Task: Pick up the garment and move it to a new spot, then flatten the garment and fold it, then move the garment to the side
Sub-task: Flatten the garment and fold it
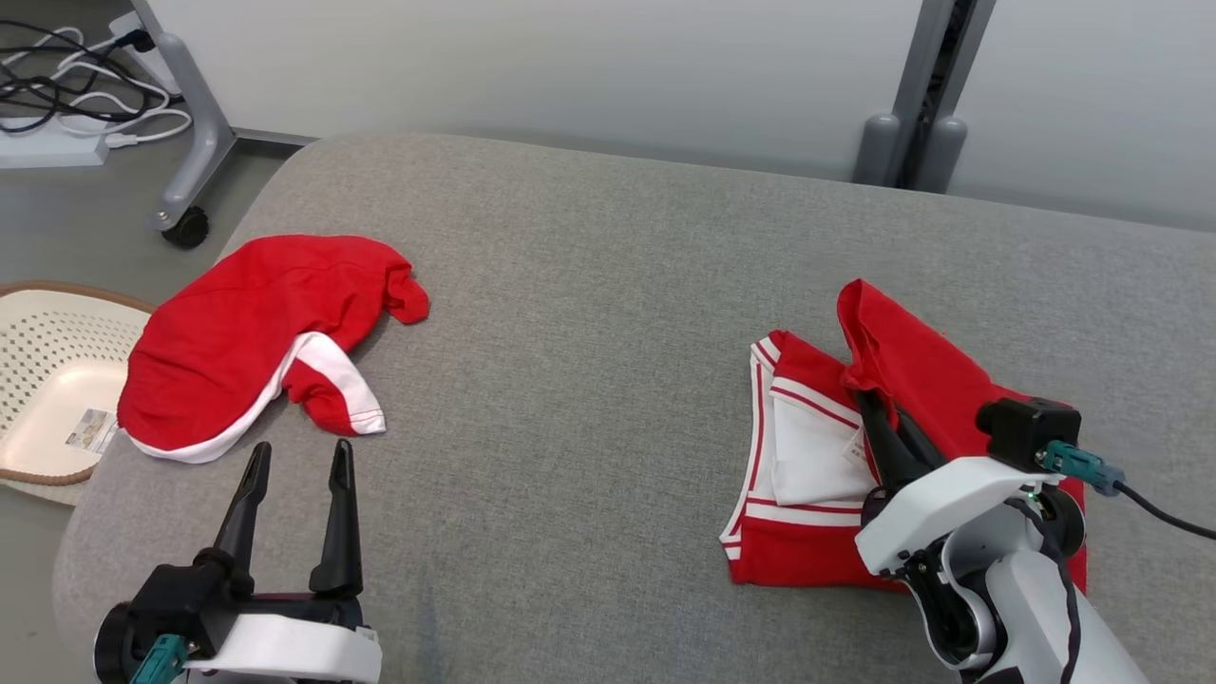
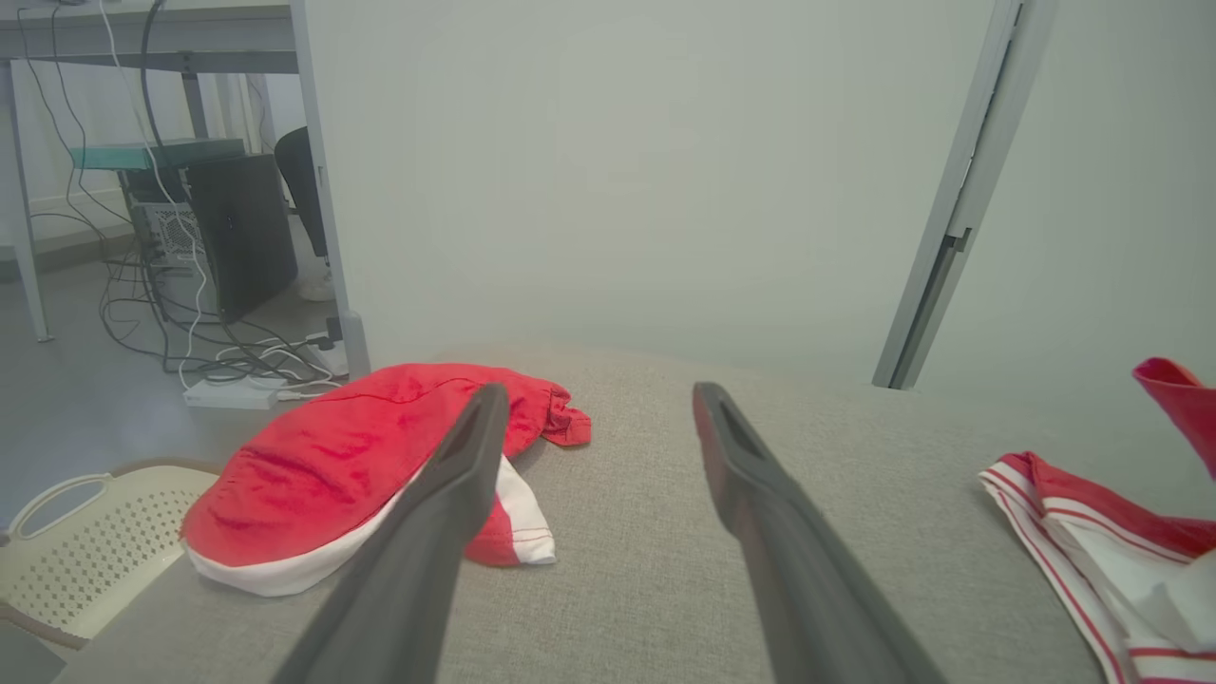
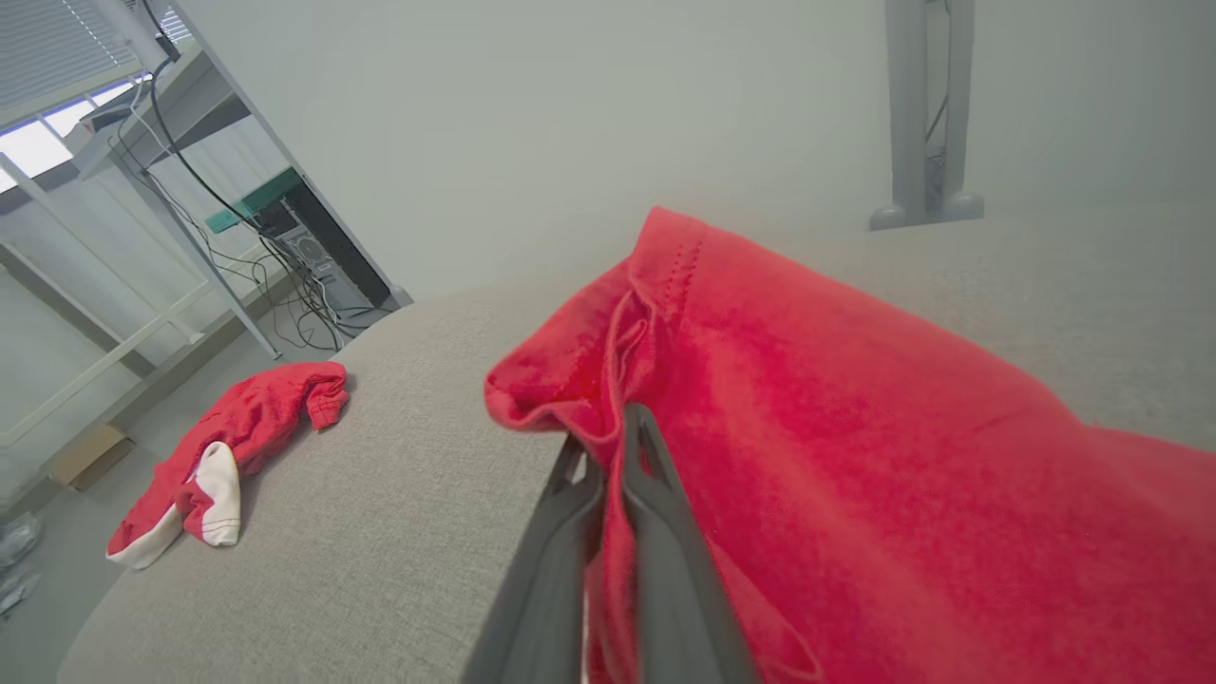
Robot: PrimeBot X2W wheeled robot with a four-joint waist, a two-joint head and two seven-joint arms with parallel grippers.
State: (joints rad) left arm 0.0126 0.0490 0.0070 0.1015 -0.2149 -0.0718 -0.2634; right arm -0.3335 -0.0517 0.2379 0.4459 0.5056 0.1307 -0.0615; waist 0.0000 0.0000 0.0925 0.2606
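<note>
At the near left edge of the grey cushion (image 1: 589, 332) the left gripper (image 1: 301, 451) hovers with its jaws released and wide apart, touching nothing. At the cushion's near right, the right gripper (image 1: 879, 418) has its jaws clenched on a fold of the red-and-white garment (image 1: 807, 532), pinching a red flap and holding it up off the cushion while the rest lies flat beneath. The folding looks about half done to me: the garment is spread and partly doubled, white-striped edges showing, but the raised flap is not laid down, and moving it aside is yet to come. Its long axis seems to run roughly left to right, along the cushion's near edge, with the striped edge facing the cushion's middle. Farther off, on the cushion's left side, a second red garment (image 1: 237, 332) sits crumpled, and past that edge a cream basket (image 1: 28, 332) rests on the floor.
</note>
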